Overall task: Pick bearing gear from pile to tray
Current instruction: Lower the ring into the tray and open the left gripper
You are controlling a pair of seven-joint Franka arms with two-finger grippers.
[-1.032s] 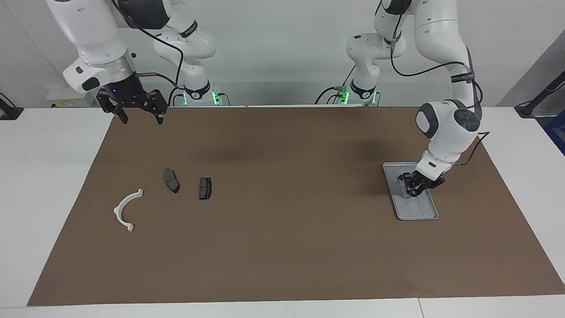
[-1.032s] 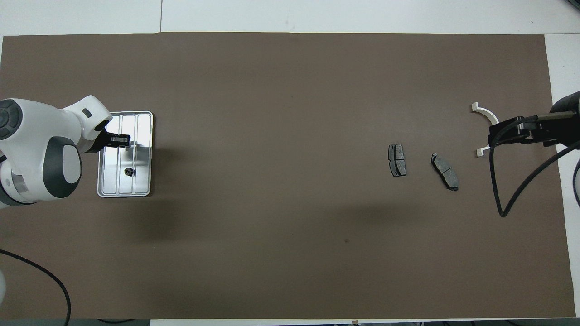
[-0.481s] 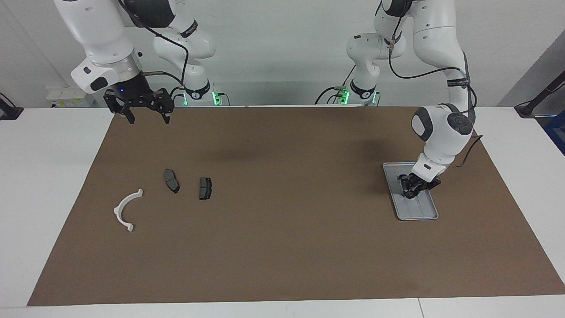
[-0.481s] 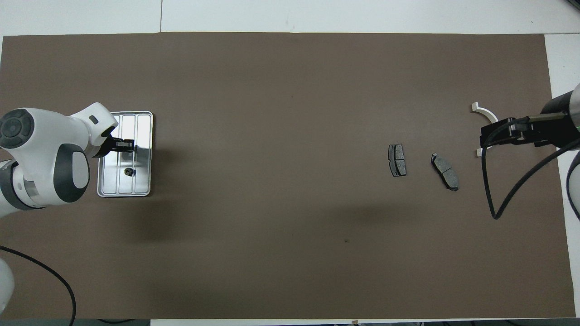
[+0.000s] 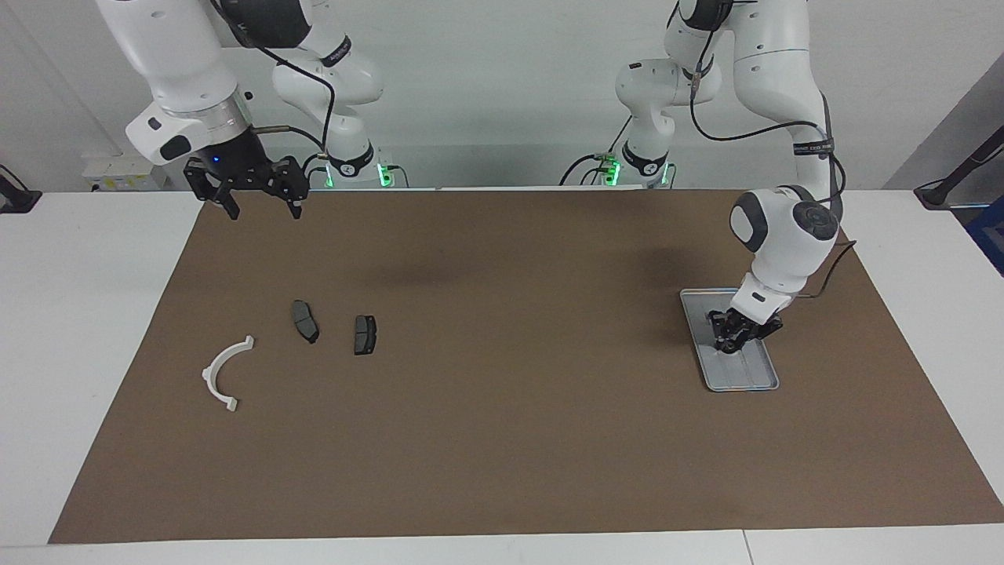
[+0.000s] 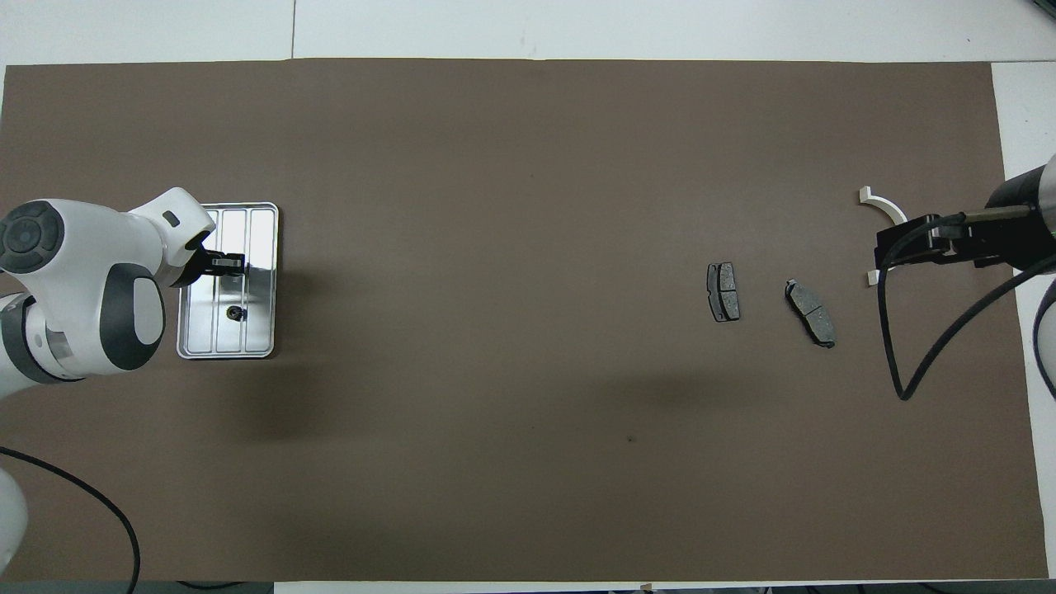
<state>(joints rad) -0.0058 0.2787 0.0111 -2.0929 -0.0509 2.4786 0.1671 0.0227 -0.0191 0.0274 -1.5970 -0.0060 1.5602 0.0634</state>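
Mat (image 5: pixel 502 439): brown sheet lying flat, covering most of the table.
Table (image 5: pixel 78 353): white, showing as bare margins around the mat.
Black stand (image 5: pixel 16 200): on the table near the robots, toward the right arm's end.

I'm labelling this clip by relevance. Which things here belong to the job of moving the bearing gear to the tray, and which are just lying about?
Part of the job:
- tray
- small black round part lying in the tray
- left gripper over the tray

Lying about:
- two brake pads
- white half-ring bracket
- right gripper, open, waiting above the mat
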